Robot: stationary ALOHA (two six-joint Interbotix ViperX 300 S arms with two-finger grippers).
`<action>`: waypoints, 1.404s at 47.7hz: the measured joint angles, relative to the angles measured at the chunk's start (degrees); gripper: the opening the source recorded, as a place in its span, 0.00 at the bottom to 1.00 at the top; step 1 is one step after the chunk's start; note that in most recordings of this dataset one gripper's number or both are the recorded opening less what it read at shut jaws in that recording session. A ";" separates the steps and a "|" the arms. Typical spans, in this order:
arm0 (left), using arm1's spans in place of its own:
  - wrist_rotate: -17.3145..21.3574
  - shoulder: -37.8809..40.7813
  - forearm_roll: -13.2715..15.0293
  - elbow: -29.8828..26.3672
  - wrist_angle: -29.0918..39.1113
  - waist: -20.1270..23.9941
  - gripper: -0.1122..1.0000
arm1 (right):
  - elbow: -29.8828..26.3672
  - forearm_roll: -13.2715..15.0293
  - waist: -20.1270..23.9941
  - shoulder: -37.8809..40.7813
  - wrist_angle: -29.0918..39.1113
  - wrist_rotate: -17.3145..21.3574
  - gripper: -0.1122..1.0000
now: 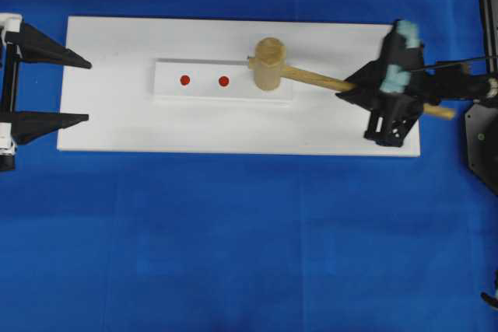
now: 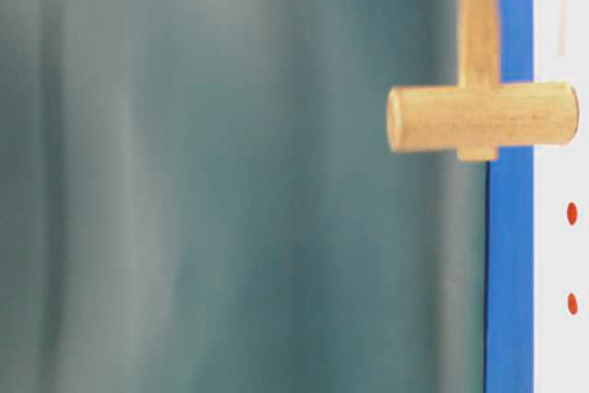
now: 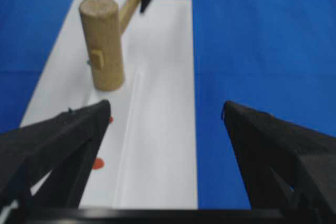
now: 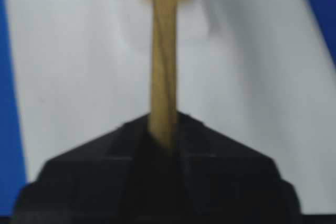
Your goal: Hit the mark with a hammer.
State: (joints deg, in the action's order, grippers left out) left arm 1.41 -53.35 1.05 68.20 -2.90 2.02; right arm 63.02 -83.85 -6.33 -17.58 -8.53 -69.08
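Right gripper (image 1: 372,92) clamped on hammer (image 1: 270,64) handle, head raised beyond its tips, off mark (image 1: 224,81). Next: shift sideways, swing down. Left gripper (image 1: 84,91) wide apart, idle.

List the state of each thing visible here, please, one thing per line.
hammer: held by its handle, head above the right end of the white block
right gripper: shut on the hammer handle
left gripper: open, holding nothing, at the left end of the board
white block: flat on the board, two red dots showing
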 measured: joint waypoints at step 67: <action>-0.09 0.00 0.00 -0.09 0.00 0.09 0.92 | -8.26 1.32 3.96 -3.78 1.85 -0.62 0.11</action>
State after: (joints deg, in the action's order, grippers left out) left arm 1.32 -53.35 1.05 68.12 -2.90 2.11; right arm 54.76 -82.53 -2.37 -21.36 -6.68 -69.70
